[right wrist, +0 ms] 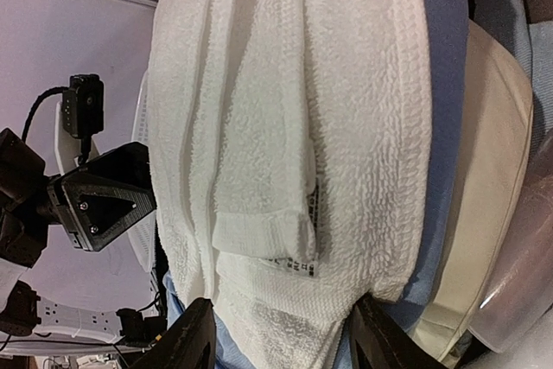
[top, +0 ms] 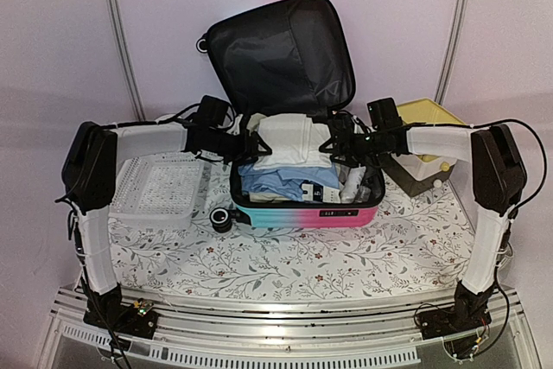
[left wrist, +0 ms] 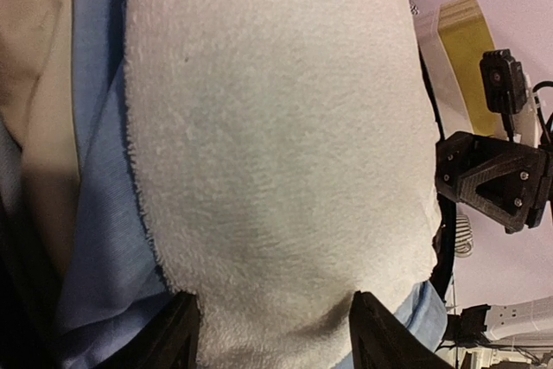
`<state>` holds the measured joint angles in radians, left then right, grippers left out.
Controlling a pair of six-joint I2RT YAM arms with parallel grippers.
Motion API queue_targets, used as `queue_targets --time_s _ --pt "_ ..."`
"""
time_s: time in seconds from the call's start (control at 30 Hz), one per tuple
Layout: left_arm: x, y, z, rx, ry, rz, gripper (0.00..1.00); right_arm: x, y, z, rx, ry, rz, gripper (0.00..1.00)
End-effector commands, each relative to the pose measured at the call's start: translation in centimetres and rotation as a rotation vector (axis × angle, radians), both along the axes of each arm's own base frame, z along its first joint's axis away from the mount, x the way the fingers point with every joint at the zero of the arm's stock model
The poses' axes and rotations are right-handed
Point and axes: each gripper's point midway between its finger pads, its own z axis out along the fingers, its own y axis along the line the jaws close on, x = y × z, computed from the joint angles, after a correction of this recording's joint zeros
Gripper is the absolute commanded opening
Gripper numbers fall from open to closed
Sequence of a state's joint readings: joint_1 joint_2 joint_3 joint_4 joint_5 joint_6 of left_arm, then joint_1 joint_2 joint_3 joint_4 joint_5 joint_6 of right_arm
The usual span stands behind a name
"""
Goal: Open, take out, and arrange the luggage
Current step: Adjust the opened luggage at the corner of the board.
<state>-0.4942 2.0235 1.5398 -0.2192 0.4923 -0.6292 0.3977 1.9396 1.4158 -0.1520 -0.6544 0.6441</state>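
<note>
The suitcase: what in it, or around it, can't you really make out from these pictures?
Under the white towel: top view, the towel covers the luggage's deeper contents.
Whether left gripper and right gripper squeeze it: wrist views, only finger ends show, towel fills the gap.
Towel label: right wrist view, print too small.

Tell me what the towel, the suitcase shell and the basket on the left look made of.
The towel looks like terry cloth, probably cotton: matte looped pile, ribbed woven bands, a sewn label. The suitcase shell looks like hard plastic, smooth with a slight sheen; its lid lining seems thin black fabric, creased. The basket looks like white moulded plastic, given its regular grid of holes.
</note>
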Motion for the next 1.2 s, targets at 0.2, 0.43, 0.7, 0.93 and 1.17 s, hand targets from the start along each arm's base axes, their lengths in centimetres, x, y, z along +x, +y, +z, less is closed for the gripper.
queue_targets --time_s 0.2,0.43,0.7,0.93,1.17 --pt "-0.5 0.7 3.2 0.026 -0.093 0.005 0.63 0.3 0.8 1.2 0.013 -0.036 0.004 0.54" --pt "-1.1 1.3 5.0 0.088 -0.162 0.020 0.63 1.0 -1.2 2.2 -0.089 -0.103 -0.075 0.56" --pt "-1.7 1.8 6.3 0.121 -0.202 0.029 0.63 2.1 -2.5 4.2 -0.191 -0.193 -0.114 0.56" --pt "-1.8 1.5 6.8 0.114 -0.216 0.017 0.63 2.6 -0.1 5.9 -0.124 -0.225 -0.031 0.54" --pt "-1.9 1.4 6.6 0.116 -0.210 0.009 0.62 3.6 2.0 5.8 -0.068 -0.207 0.011 0.53"
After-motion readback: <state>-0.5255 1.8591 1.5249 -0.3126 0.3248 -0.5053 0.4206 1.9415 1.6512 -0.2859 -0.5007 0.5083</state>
